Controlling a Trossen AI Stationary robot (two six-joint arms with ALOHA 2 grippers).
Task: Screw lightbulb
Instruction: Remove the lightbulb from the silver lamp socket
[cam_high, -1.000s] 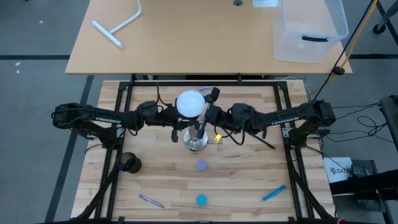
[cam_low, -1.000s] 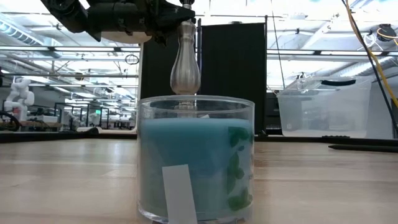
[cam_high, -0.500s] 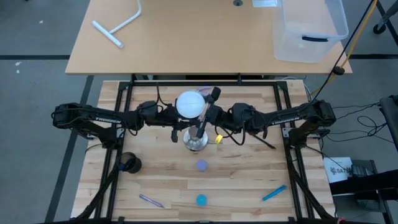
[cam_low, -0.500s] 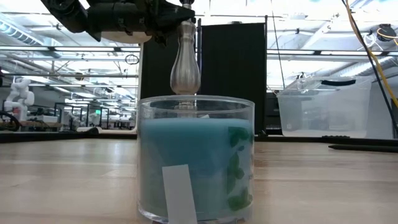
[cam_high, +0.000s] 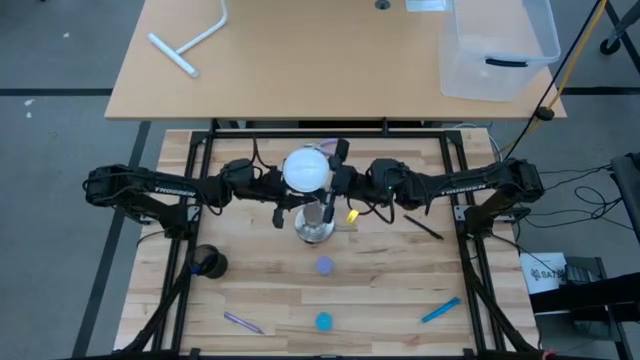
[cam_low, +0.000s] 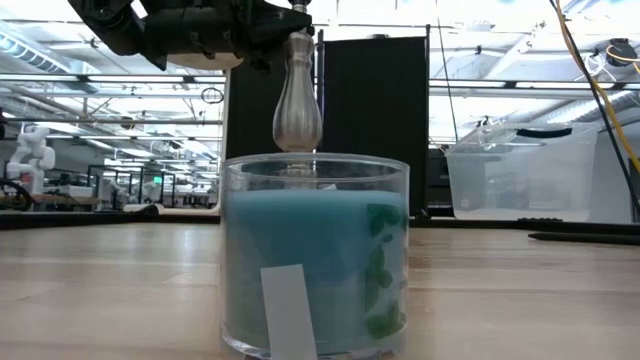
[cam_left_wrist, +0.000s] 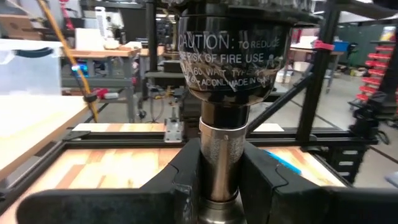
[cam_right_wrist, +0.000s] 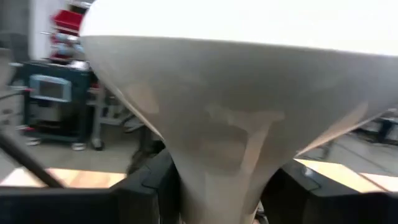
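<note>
The white frosted lightbulb (cam_high: 306, 168) stands globe-up over the silvery socket stand (cam_high: 315, 230) at the table's middle. In the right wrist view the lightbulb (cam_right_wrist: 236, 93) fills the picture. Where its base meets the black socket top (cam_left_wrist: 233, 56) is hidden. My left gripper (cam_left_wrist: 222, 193) comes from the table's left and is shut on the stand's post. My right gripper (cam_right_wrist: 224, 199) comes from the right, higher up, and is shut on the bulb's neck. In the low view the post (cam_low: 298, 105) rises behind a candle jar. My left gripper pinches the stand's silvery post (cam_left_wrist: 222, 155) between its two fingers, just under the black socket top. The fingers come level from the table's left and lie across the post. The stand stays upright on its round base. My right gripper has the bulb's tapering greyish neck (cam_right_wrist: 217, 168) between its two fingers (cam_right_wrist: 152, 186), one on each side. It comes about level from the table's right, across the neck. The bulb stands upright with its globe above the fingers.
A blue candle jar (cam_low: 315, 255) stands near the front edge, right before the low camera. A black cup (cam_high: 208, 262), a small purple piece (cam_high: 324, 265), a purple pen (cam_high: 243, 322) and a blue pen (cam_high: 441, 310) lie around. A clear bin (cam_high: 495, 45) sits on the far table.
My right gripper's fingers have drawn together around the bulb's neck and its wrist has turned a little. The bulb, the stand and my left gripper have stayed where they were.
</note>
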